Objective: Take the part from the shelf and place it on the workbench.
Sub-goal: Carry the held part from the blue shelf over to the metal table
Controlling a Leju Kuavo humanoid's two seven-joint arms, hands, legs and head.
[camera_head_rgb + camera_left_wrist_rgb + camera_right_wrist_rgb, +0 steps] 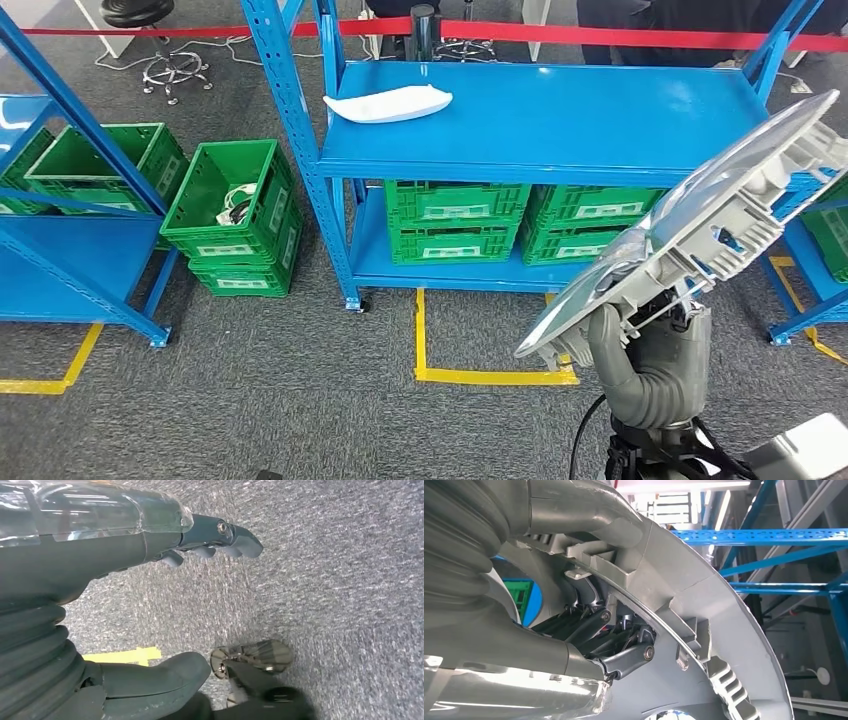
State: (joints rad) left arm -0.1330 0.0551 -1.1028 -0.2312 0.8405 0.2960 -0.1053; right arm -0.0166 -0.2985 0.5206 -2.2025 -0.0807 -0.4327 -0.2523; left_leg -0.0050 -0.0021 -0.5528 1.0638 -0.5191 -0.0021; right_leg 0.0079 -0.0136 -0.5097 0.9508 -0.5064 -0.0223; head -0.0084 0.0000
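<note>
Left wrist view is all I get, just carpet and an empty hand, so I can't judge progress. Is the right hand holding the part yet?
Observer: Yes. The right hand grips a grey part, raised and tilted in front of the blue shelf.
Operator: How is it gripped?
Observer: In the right wrist view the fingers curl over the part's ribbed rim.
Operator: Anything left on the shelf?
Observer: A white part lies on the top shelf board, near its left end.
Operator: And below?
Observer: Green crates sit on the lower board.
</note>
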